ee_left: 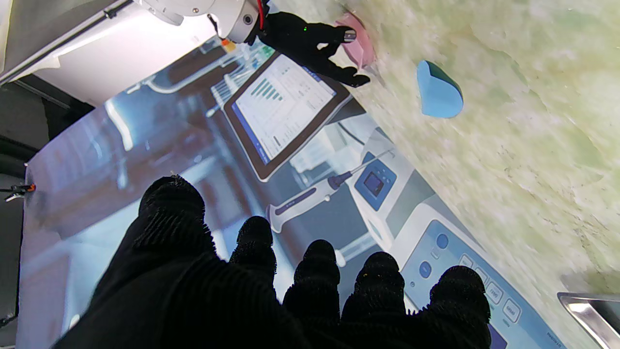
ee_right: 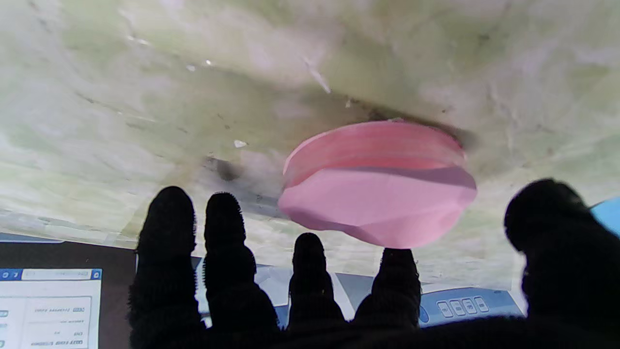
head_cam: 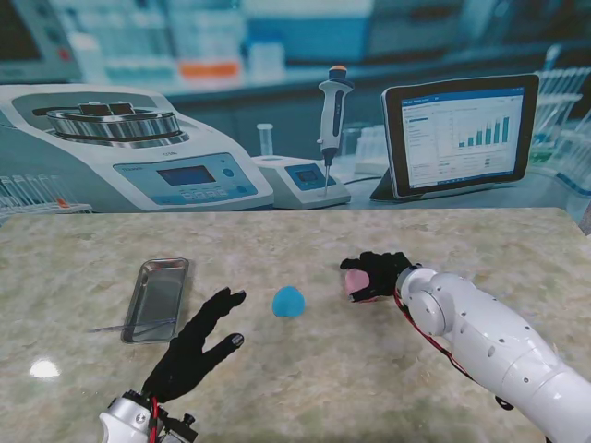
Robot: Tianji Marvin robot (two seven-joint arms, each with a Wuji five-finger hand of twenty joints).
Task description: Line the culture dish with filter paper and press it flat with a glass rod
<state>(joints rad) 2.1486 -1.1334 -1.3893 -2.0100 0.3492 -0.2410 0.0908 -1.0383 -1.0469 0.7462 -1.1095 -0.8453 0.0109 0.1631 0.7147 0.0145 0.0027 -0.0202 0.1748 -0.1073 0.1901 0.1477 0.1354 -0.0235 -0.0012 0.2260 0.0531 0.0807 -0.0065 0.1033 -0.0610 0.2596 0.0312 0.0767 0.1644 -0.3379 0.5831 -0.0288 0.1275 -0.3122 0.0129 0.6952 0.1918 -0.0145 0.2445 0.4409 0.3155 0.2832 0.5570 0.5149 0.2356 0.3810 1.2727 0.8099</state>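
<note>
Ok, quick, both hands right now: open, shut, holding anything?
Left hand: open, fingers spread, holding nothing.
Right hand: over the pink dish; part open, not gripping it.

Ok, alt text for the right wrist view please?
A pink round dish sits on the marbled table with a pink sheet lifted over it, just beyond the right hand, whose black-gloved fingers are spread.

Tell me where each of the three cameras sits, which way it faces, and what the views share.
Stand: above the shoulders, facing down; both arms, left hand, right hand, metal tray.
Left wrist: along its fingers toward the lab backdrop.
Right wrist: along its fingers at the pink dish.
Shared: pink dish and blue object appear in all three.
</note>
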